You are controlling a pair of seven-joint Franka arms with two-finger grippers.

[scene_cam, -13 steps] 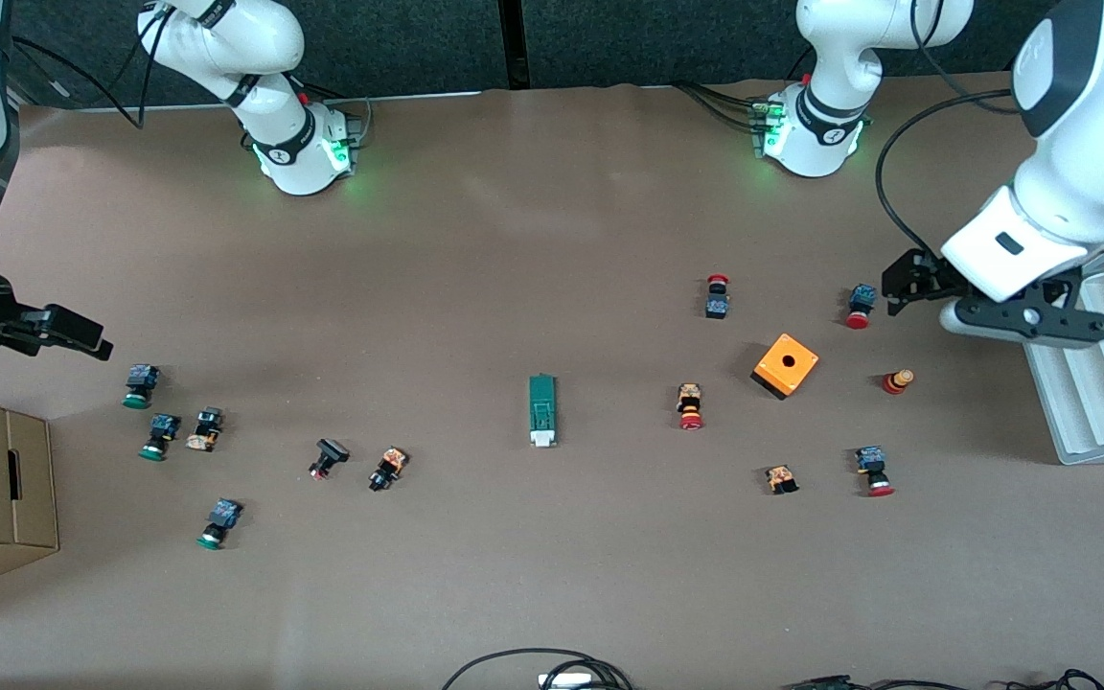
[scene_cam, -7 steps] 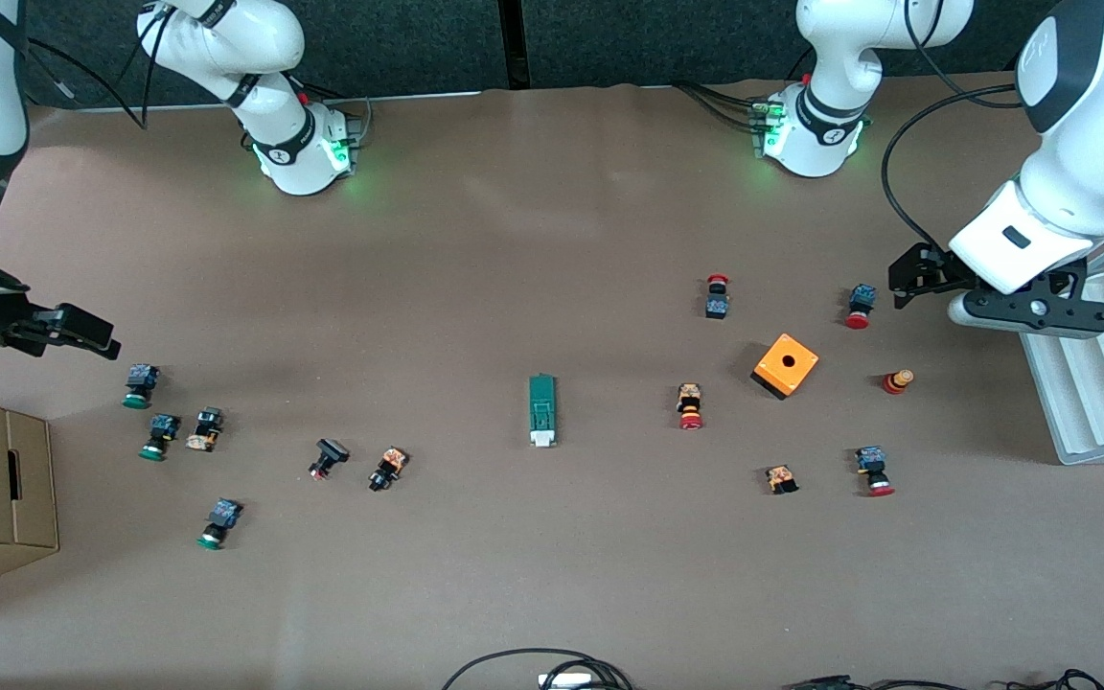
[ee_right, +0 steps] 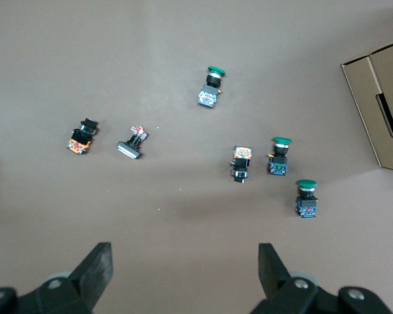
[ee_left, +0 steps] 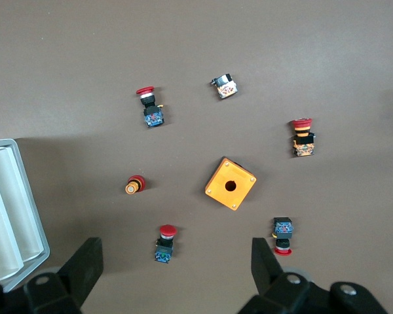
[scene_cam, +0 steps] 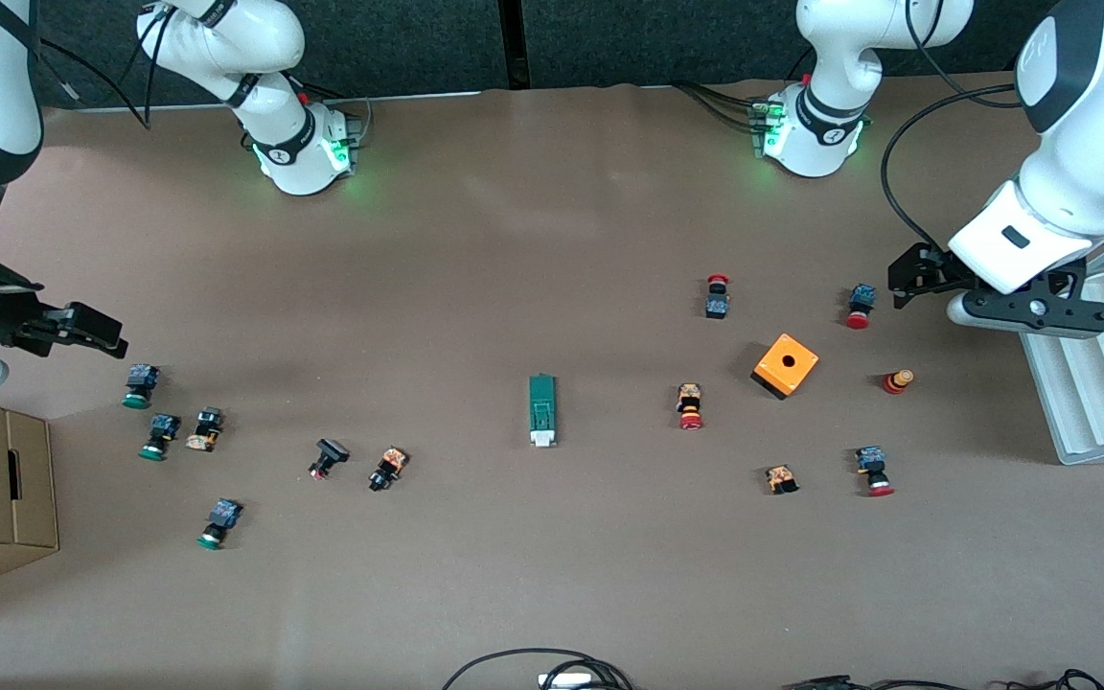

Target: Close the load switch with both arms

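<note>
Dark-green and narrow, the load switch (scene_cam: 541,410) lies flat near the middle of the table (scene_cam: 552,575), its white sliding piece at the end nearer the front camera. It looks like a light, rigid plastic block, likely to skid on the smooth brown cover, so one gripper should probably pinch the green body across its long sides while the other presses the white end inward. The orange box (scene_cam: 785,365) sits well apart from the switch, toward the left arm's end. The left gripper (ee_left: 177,268) hangs spread wide over the red buttons beside that box; the right gripper (ee_right: 185,268), also spread wide, hangs over the green-capped buttons (ee_right: 275,156), far from the switch.
</note>
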